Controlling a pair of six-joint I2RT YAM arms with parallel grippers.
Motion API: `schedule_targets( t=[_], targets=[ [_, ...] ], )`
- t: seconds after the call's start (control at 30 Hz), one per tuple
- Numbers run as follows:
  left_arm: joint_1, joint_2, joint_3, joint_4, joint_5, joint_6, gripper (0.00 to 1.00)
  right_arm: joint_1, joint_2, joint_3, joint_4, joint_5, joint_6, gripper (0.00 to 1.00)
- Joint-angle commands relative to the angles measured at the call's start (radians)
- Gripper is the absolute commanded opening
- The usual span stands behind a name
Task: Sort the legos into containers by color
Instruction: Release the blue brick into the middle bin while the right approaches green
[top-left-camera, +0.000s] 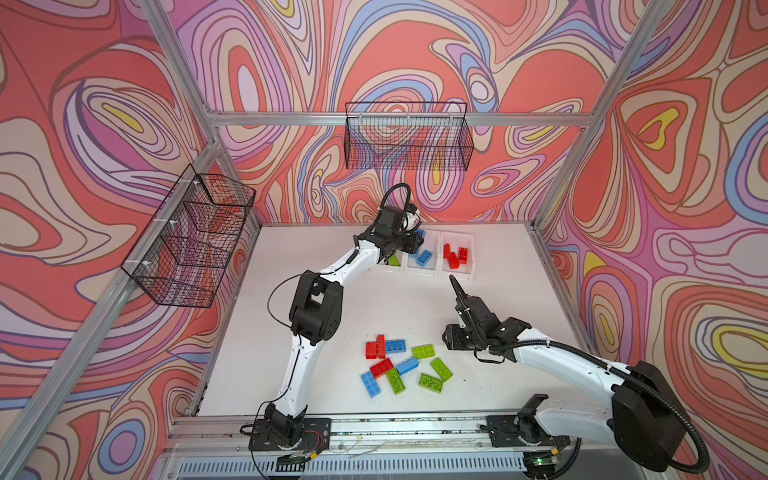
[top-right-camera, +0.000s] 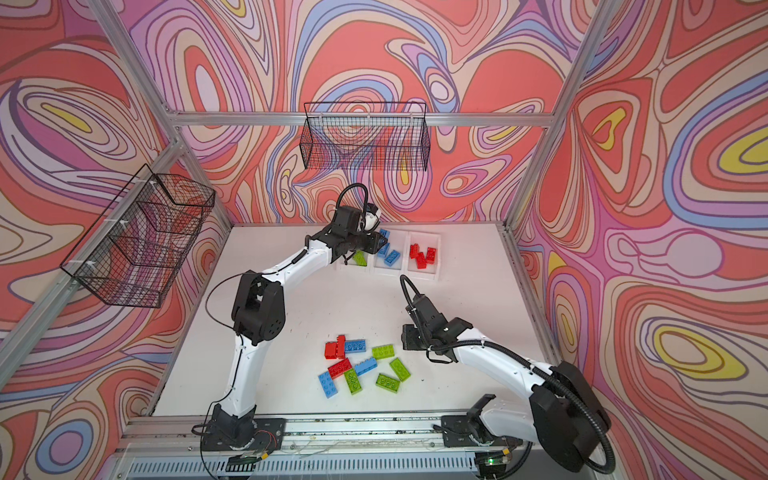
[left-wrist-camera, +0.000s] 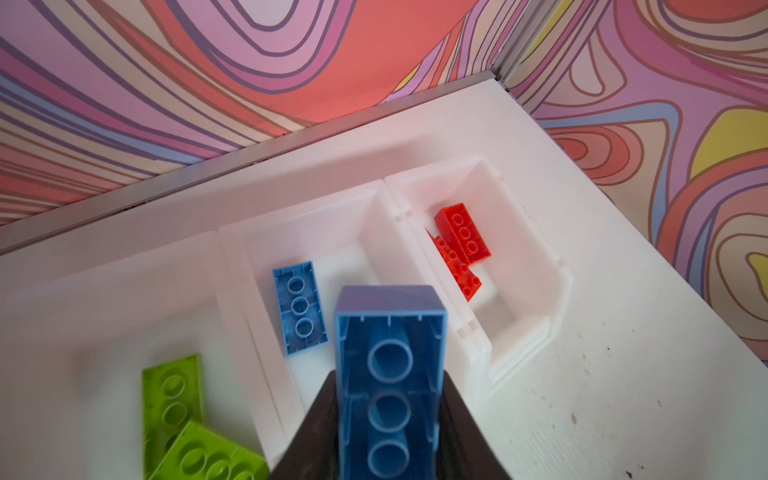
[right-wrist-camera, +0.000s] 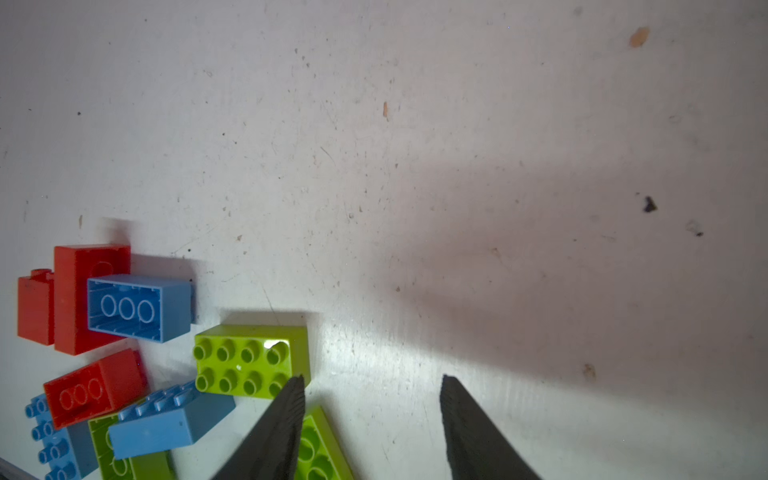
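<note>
- 3 containers (top-left-camera: 424, 270) sit in a row at far side of table (top-left-camera: 415, 307), and each holds 1 colour only:
  - left bin (left-wrist-camera: 124, 270) w/ 2 green bricks (left-wrist-camera: 172, 395)
  - middle bin (left-wrist-camera: 311, 232) w/ at least 1 blue brick (left-wrist-camera: 299, 307)
  - right bin (left-wrist-camera: 536, 257) w/ approx. 3 red bricks (left-wrist-camera: 461, 235)
- In hand: left gripper (left-wrist-camera: 388, 374) is clamped on the held blue brick (left-wrist-camera: 390, 332), hollow underside facing the wrist cam. It hangs above middle bin, close to its right wall. Drop not yet done.
- Idle: right gripper (right-wrist-camera: 372, 378) has jaws apart w/ nothing btwn them. It hovers over bare table just right of the pile (top-left-camera: 405, 365).
- Left to do: approx. 10 legos in the pile, near-centre of table. Approx. 3 red, 3 blue, 4 green, several touching or overlapping.
- Judgement: under halfway, most of the sorting remains.
</note>
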Motion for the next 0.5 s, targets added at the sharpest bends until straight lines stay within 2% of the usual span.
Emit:
schedule_targets(
  t=[0.0,0.23,0.3,0.47],
  targets=[
    [-0.014,0.061,0.075,0.02,0.044,-0.03,0.39,0.027,0.028,0.031,-0.037,0.023,-0.004,0.57],
    [-0.017,0.072,0.105,0.0,0.022,-0.033,0.65,0.113,0.098,0.075,-0.063,0.003,-0.053,0.62],
    [-0.014,0.028,0.069,0.015,0.002,-0.03,0.68,0.142,0.119,0.094,-0.074,0.014,-0.066,0.64],
    [0.029,-0.159,-0.125,0.12,-0.033,-0.028,0.68,0.21,0.162,0.158,-0.121,0.041,-0.138,0.68]
  ],
)
